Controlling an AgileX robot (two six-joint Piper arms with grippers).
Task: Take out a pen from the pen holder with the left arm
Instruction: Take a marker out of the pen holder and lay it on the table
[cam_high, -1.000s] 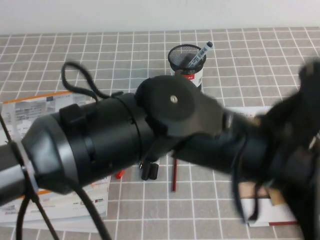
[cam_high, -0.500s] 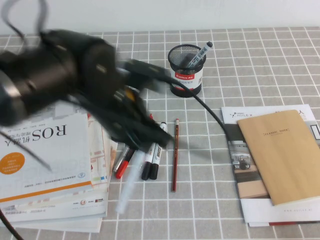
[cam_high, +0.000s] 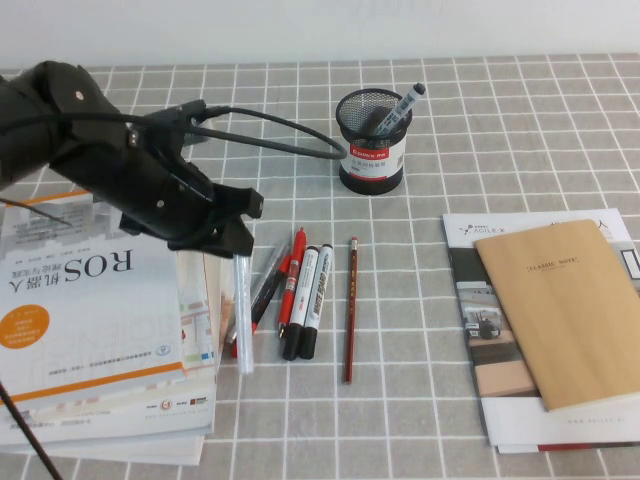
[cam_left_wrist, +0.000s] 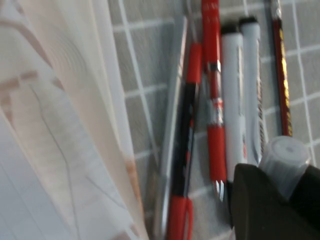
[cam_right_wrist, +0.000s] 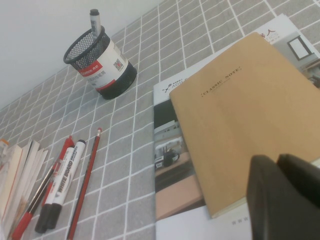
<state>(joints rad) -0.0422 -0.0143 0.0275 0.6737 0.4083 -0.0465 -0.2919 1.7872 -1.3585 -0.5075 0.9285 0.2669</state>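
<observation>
The black mesh pen holder stands at the back of the table with one marker leaning in it; the right wrist view also shows the pen holder. My left gripper is over the right edge of the book stack, left of the holder. It is shut on a translucent white pen that points toward the table's front. In the left wrist view the white pen sits between the dark fingers. My right gripper is out of the high view and is held shut to the front right of the tan notebook.
Beside the held pen lie a red pen, two white markers and a dark red pencil. A stack of books fills the left side. The tan notebook lies on a brochure at the right.
The left arm has swung away from in front of the camera to the left and down. It now holds the white pen beside the row of pens on the table.
</observation>
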